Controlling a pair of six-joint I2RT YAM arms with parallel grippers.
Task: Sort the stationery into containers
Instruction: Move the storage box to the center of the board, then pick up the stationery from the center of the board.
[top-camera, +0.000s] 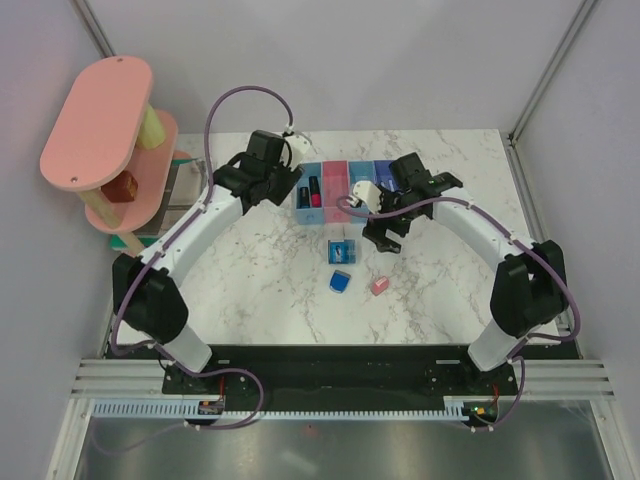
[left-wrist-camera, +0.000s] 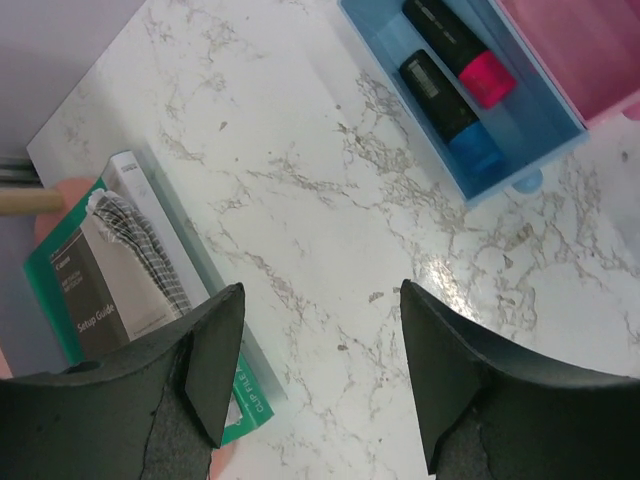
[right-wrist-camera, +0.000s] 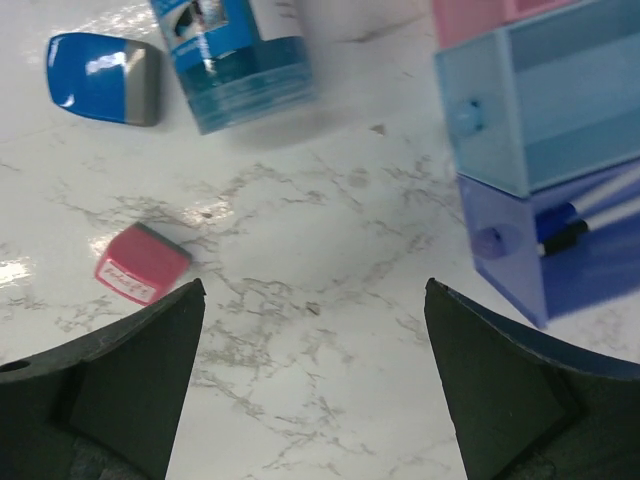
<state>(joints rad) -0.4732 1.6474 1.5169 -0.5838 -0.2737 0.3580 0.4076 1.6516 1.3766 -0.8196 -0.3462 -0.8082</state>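
The containers (top-camera: 345, 183) stand in a row at the back middle of the table. In the left wrist view the end light blue bin (left-wrist-camera: 545, 120) holds two black markers, one pink-capped (left-wrist-camera: 487, 79) and one blue-capped (left-wrist-camera: 473, 148). My left gripper (left-wrist-camera: 320, 290) hangs open over bare marble beside that bin (top-camera: 307, 192). My right gripper (right-wrist-camera: 315, 290) is open too, over marble in front of the purple-blue bin (right-wrist-camera: 590, 265), which holds thin pens (right-wrist-camera: 600, 208). A clear blue box (right-wrist-camera: 235, 60), a blue wedge block (right-wrist-camera: 100, 78) and a pink eraser (right-wrist-camera: 142, 263) lie loose on the table.
A pink tiered shelf tower (top-camera: 105, 140) stands at the far left. A clear holder with a green box and booklets (left-wrist-camera: 100, 290) sits by its foot, close to my left finger. Grey walls close in the table's back and sides.
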